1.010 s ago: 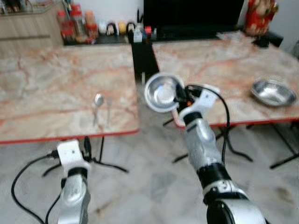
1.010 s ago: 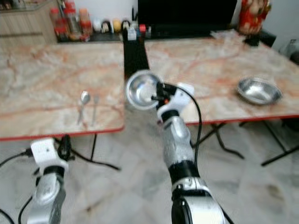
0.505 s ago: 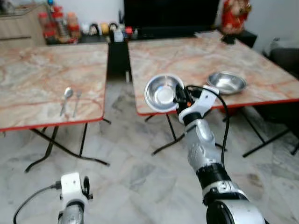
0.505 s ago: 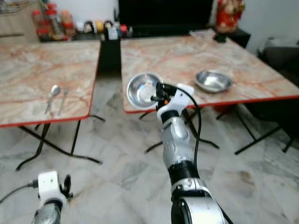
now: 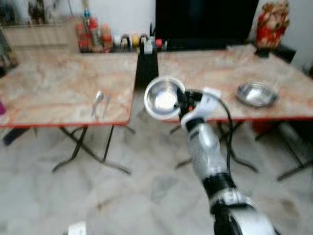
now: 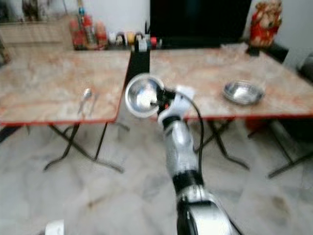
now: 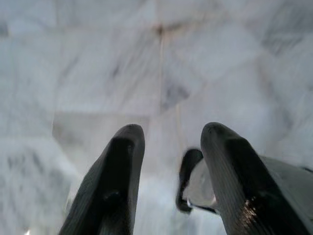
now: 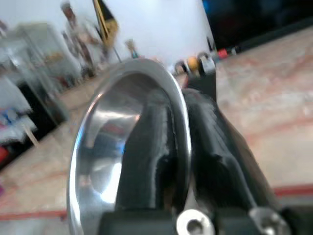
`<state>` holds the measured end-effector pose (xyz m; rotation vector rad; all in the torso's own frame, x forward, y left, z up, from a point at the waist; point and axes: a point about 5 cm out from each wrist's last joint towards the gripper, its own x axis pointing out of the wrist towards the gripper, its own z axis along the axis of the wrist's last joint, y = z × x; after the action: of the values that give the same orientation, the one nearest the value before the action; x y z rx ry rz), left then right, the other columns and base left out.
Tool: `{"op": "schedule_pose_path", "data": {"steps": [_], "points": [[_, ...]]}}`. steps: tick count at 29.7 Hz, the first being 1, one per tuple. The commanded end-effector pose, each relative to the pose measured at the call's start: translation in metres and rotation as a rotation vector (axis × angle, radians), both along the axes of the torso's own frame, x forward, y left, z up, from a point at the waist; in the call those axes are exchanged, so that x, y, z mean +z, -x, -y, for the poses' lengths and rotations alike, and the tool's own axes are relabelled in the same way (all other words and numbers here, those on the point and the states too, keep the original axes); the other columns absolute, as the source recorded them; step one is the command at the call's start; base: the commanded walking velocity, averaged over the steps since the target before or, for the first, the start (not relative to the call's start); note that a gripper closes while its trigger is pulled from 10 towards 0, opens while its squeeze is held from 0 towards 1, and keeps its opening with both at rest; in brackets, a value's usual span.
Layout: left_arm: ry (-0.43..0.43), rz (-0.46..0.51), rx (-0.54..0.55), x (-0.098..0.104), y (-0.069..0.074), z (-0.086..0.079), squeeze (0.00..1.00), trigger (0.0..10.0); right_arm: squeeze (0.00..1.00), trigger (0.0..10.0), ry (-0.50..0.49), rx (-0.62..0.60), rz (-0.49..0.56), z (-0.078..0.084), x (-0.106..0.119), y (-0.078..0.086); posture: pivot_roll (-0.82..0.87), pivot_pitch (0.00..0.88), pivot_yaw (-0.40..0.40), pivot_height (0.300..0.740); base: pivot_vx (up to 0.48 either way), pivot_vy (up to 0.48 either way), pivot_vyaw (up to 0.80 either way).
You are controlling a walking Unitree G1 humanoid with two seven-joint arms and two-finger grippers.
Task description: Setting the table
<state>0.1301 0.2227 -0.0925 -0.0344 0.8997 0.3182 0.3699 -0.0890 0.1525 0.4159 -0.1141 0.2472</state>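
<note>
We see our right gripper (image 5: 180,99) clenched on the rim of a steel bowl (image 5: 164,97), one black finger inside the bowl and the other outside, as the right wrist view shows with the rim (image 8: 178,112) pinched between them. The bowl is held up on its edge in the air, its hollow facing us, in front of the gap between two marble-topped tables. Nothing lies in the bowl; we make out only bright reflections on its inner wall.

On the right table (image 5: 215,73) a second steel bowl (image 5: 256,94) rests upright near the front edge; it looks empty, though the blur keeps us from being sure. On the left table (image 5: 54,88) a spoon (image 5: 98,100) and a fork (image 5: 106,104) lie side by side close to the front edge, handles toward us.

Behind the tables a dark screen (image 5: 205,22) stands against the wall, with a row of bottles and jars (image 5: 95,36) at the back and a red figure (image 5: 271,22) at the far right.

Our left gripper (image 7: 168,176) hangs low over the marble floor (image 7: 98,73), its two fingers (image 7: 120,171) apart and holding nothing.
</note>
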Motion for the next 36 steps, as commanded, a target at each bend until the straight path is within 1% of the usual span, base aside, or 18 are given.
{"op": "schedule_pose_path", "data": {"steps": [1, 5, 14, 19, 22, 24, 28, 36], "points": [[0.007, 0.031, -0.017, 0.0027, -0.0108, 0.0058, 0.00, 10.0, 0.00, 10.0, 0.002, -0.030, 0.023, 0.0102, 0.0075, -0.0031, 0.02, 0.009, -0.006, 0.732, 0.334, 0.000, 0.00], [0.013, 0.022, -0.016, 0.0010, -0.0082, 0.0073, 0.00, 10.0, 0.00, 10.0, 0.006, -0.033, 0.024, 0.0114, 0.0082, -0.0036, 0.02, 0.008, -0.008, 0.732, 0.334, 0.000, 0.00], [0.016, 0.026, -0.022, 0.0012, -0.0112, 0.0081, 0.00, 10.0, 0.00, 10.0, -0.006, -0.038, 0.023, 0.0111, 0.0091, -0.0042, 0.02, 0.007, -0.009, 0.732, 0.335, 0.000, 0.00], [0.016, 0.032, -0.027, 0.0018, -0.0139, 0.0089, 0.00, 10.0, 0.00, 10.0, 0.022, -0.039, 0.041, 0.0107, 0.0107, -0.0037, 0.02, 0.008, -0.007, 0.732, 0.335, 0.000, 0.00], [0.018, 0.031, -0.029, 0.0018, -0.0142, 0.0092, 0.00, 10.0, 0.00, 10.0, 0.031, -0.043, 0.055, 0.0114, 0.0124, -0.0036, 0.02, 0.008, -0.008, 0.732, 0.335, 0.000, 0.61], [0.018, 0.031, -0.031, 0.0017, -0.0142, 0.0093, 0.00, 10.0, 0.00, 10.0, 0.029, -0.042, 0.054, 0.0112, 0.0123, -0.0036, 0.02, 0.007, -0.008, 0.732, 0.334, 0.000, 0.57], [0.021, 0.031, -0.032, 0.0015, -0.0144, 0.0105, 0.00, 10.0, 0.00, 10.0, 0.009, -0.040, 0.044, 0.0112, 0.0116, -0.0038, 0.02, 0.006, -0.008, 0.732, 0.334, 0.000, 0.00], [0.023, 0.032, -0.032, 0.0014, -0.0150, 0.0120, 0.00, 10.0, 0.00, 10.0, 0.002, -0.032, 0.053, 0.0110, 0.0127, -0.0038, 0.02, 0.003, -0.011, 0.732, 0.337, 0.000, 0.00]]}}
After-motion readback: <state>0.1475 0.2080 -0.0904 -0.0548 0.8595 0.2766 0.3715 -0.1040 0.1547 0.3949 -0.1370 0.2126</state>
